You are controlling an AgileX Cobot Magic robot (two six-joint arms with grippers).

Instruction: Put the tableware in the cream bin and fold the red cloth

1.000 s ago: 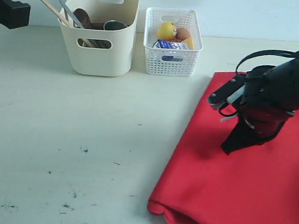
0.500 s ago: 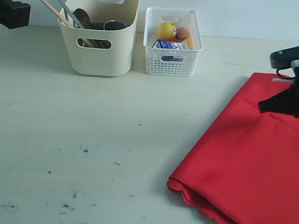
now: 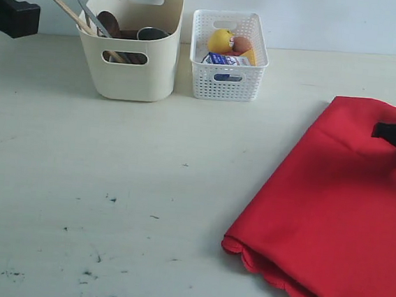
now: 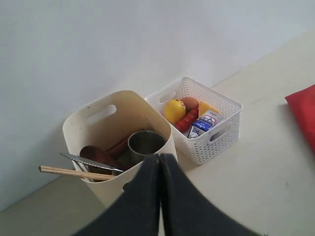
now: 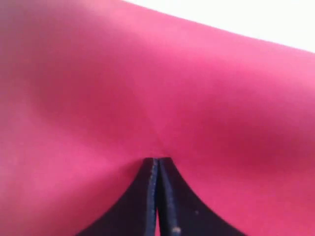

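Right gripper [image 5: 157, 160] pinched shut on red cloth [image 3: 331, 217], well apart from cream bin [image 3: 128, 68]; left gripper [image 4: 160, 157] closed, empty. Thin pinch risked slipping, skewing fold.

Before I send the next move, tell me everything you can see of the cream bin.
The bin is a tall cream tub of smooth plastic, with rounded corners and oval cut-out handles in its near and far walls. It stands upright on the table by the back wall, left of the basket, with a narrow gap between them. Chopsticks and a knife poke out over its left rim, a spoon leans beside them, and a cup stands inside. Nothing else touches it.
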